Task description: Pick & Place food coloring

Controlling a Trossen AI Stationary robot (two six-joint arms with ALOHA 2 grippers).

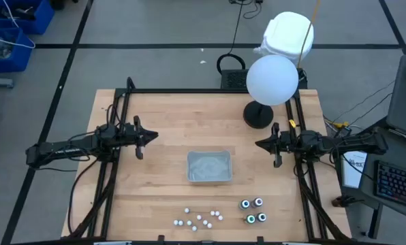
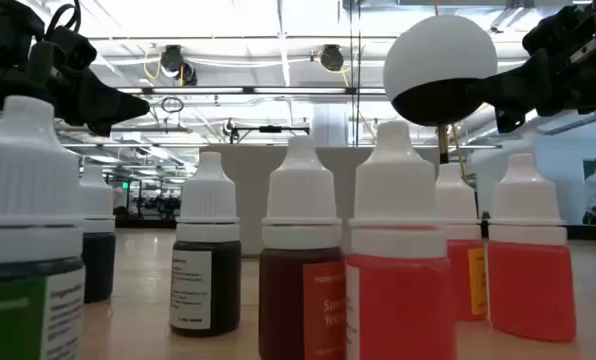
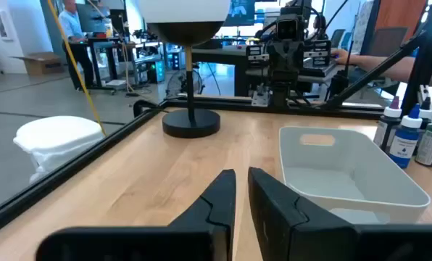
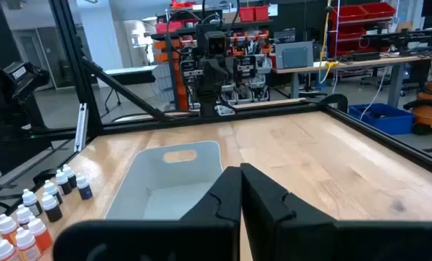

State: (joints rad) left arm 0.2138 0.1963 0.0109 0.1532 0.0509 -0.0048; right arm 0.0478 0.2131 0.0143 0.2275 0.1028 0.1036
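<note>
Dark glass, whitish caps ringed green and blue: 4 food coloring bottles (image 1: 259, 202) in a tight square near the counter's (image 1: 155, 184) front edge, toward the right rail. Beside them along the same edge, a loose scatter of small white-capped dropper bottles (image 1: 199, 218), well apart from the square. Further in, a light grey tray (image 1: 209, 154) at mid-counter, bare wood open on every side of it. Left hand (image 1: 154, 136) raised over the left part of the counter, pointing inward, fingers a narrow slit apart, holding nothing. Right hand (image 1: 259, 143) opposite, over the right part, fingers pressed together, holding nothing. Behind the right hand, a white globe on a black stand (image 1: 258, 114) near the far edge. Wide open wood between both hands and the bottles.
</note>
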